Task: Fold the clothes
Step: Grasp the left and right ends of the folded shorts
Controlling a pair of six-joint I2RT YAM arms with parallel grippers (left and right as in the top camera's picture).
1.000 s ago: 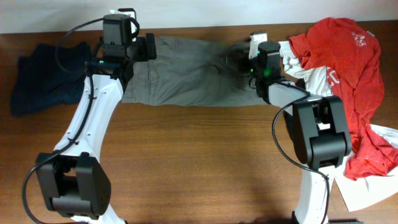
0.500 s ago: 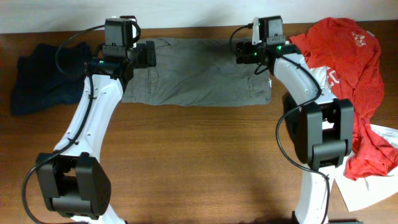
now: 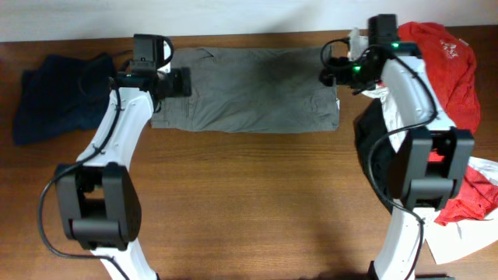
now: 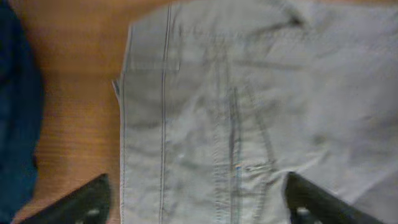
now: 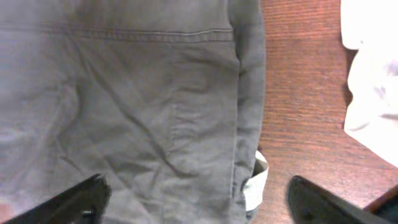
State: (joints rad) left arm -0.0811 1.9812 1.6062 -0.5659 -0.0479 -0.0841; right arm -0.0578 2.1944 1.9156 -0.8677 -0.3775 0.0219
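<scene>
A grey garment (image 3: 249,89) lies spread flat along the table's back edge. My left gripper (image 3: 177,82) hovers over its left end, open, with the hem and seams (image 4: 249,106) below it and nothing between the fingers (image 4: 81,202). My right gripper (image 3: 336,71) hangs open over the garment's right edge. In the right wrist view the grey cloth (image 5: 124,106) and a white label (image 5: 255,180) sit between the spread fingertips (image 5: 329,202), touched by neither.
A dark blue garment (image 3: 54,97) lies folded at the far left, also visible in the left wrist view (image 4: 15,124). A red shirt (image 3: 440,70) and white cloth (image 5: 373,74) are heaped at the right, trailing down to the front right corner.
The right gripper opened and let go of the grey garment's right end, which now lies flat. It then drew off to the right. The left gripper came down.
</scene>
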